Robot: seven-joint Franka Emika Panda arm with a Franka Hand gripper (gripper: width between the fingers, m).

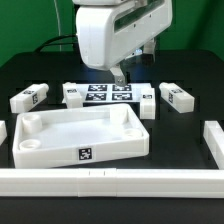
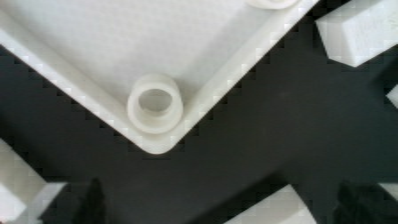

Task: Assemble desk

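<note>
The white plastic rectangular tray-like tabletop (image 1: 80,138) lies near centre-left on the black table (image 1: 195,70). Its round corner socket (image 2: 157,100) in the wrist view is empty, so assembly looks barely begun. The white blocky square-section legs (image 1: 30,97) lie loose beyond it, none fitted. The arm hangs above the tabletop's far edge, its two-finger gripper (image 1: 120,76) spread wide and holding nothing.

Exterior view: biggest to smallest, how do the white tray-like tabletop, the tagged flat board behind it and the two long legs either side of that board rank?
1. Tabletop, largest, though also nearest the camera.
2. Marker board.
3. Leg on the exterior view's left and leg on the exterior view's right: alike, unranked.
</note>
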